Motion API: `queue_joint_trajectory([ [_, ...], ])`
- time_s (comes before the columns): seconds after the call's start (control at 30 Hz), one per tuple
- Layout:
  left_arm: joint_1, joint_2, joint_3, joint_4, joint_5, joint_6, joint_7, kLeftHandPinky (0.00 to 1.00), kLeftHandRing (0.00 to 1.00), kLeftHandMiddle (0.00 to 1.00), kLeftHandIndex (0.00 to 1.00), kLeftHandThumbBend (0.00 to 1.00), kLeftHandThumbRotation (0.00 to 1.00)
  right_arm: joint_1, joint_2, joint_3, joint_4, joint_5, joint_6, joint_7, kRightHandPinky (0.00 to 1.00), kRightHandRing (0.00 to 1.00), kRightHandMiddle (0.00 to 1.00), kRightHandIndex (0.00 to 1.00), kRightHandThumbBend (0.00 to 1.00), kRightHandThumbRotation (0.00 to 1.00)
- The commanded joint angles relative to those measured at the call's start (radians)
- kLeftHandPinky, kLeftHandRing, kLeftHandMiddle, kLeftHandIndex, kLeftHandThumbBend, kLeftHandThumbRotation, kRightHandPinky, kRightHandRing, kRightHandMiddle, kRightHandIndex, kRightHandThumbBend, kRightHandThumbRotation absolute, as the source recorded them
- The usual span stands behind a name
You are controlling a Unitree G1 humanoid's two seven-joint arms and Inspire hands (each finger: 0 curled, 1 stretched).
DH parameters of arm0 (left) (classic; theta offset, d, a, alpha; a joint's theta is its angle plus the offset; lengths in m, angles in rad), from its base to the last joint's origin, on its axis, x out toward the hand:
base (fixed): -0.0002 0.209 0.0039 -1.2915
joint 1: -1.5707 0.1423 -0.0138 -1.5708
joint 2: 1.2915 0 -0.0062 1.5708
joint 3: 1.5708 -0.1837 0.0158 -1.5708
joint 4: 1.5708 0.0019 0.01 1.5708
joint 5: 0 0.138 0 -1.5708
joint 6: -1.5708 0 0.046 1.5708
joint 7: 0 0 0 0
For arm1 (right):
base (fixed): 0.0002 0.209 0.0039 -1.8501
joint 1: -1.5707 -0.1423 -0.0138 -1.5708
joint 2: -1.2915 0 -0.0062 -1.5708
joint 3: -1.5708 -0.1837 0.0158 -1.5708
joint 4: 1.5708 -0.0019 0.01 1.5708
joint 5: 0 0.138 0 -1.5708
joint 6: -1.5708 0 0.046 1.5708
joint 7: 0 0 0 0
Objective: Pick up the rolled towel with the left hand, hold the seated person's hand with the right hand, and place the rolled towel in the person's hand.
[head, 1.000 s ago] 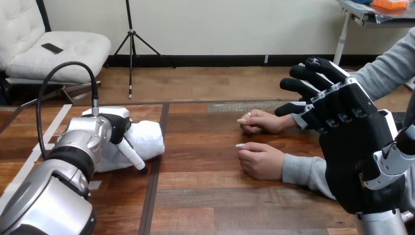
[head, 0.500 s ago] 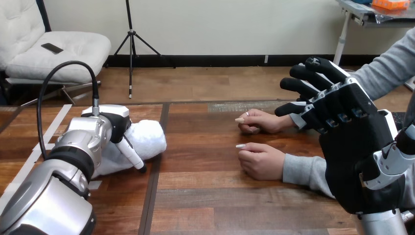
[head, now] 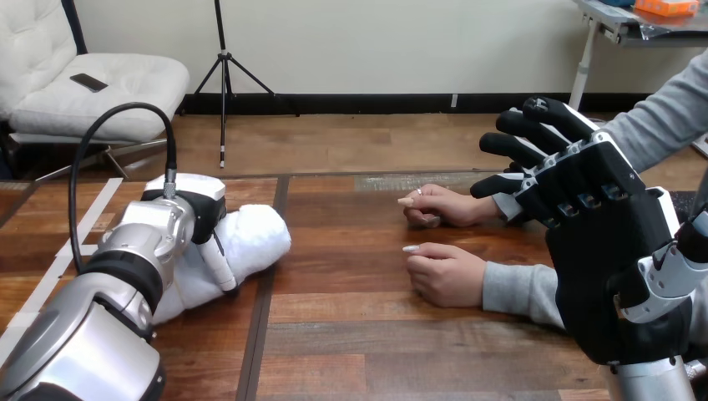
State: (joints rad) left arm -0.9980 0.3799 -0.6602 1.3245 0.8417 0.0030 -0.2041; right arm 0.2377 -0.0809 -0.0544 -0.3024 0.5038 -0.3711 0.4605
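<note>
Leftward, rolled towel (head: 255,238) beneath left hand (head: 188,209), fingers (head: 219,266) curled round it; right hand (head: 601,217) spread, aloft.

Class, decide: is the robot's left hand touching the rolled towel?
Touching. In the head view the left hand sits on the towel, fingers curled over its front.

Seemingly a robotics lab: tape strips (head: 104,196) mark the wooden table (head: 359,334) where a person (head: 659,117) sits.

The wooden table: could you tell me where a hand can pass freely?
The table is bare between the rolled towel under the left hand and the person's far hand and near hand, and along the near edge. The right side is crowded: both lie beside the raised right hand.
</note>
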Motion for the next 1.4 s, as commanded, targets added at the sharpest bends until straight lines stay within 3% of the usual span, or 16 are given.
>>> queue_joint_trajectory([
  [0.0, -0.011, -0.01, -0.004, -0.003, 0.001, -0.002, 0.044, 0.43, 0.6, 0.68, 0.71, 0.84, 0.12, -0.029, -0.006, -0.003, -0.042, 0.006, 0.001, 0.001, 0.57, 0.75, 0.77, 0.76, 0.95, 1.0],
  [0.13, -0.009, -0.011, 0.004, -0.004, -0.009, -0.003, 0.065, 0.38, 0.51, 0.6, 0.67, 0.81, 0.05, -0.031, -0.006, -0.004, -0.038, 0.01, -0.001, 0.005, 0.57, 0.75, 0.77, 0.76, 0.94, 1.0],
  [0.4, -0.004, -0.012, 0.01, -0.005, -0.019, -0.005, 0.107, 0.32, 0.41, 0.5, 0.56, 0.77, 0.01, -0.033, -0.004, -0.006, -0.034, 0.005, -0.007, 0.004, 0.57, 0.75, 0.77, 0.76, 0.94, 1.0],
  [0.7, 0.0, -0.015, 0.014, -0.003, -0.025, -0.003, 0.126, 0.35, 0.45, 0.51, 0.48, 0.71, 0.0, -0.03, -0.002, -0.006, -0.039, 0.005, -0.003, -0.002, 0.56, 0.75, 0.77, 0.76, 0.95, 1.0],
  [1.37, 0.008, -0.017, 0.022, -0.002, -0.044, -0.003, 0.132, 0.35, 0.44, 0.5, 0.46, 0.72, 0.0, -0.03, -0.001, -0.006, -0.039, -0.005, -0.009, -0.008, 0.56, 0.75, 0.77, 0.76, 0.95, 1.0],
])
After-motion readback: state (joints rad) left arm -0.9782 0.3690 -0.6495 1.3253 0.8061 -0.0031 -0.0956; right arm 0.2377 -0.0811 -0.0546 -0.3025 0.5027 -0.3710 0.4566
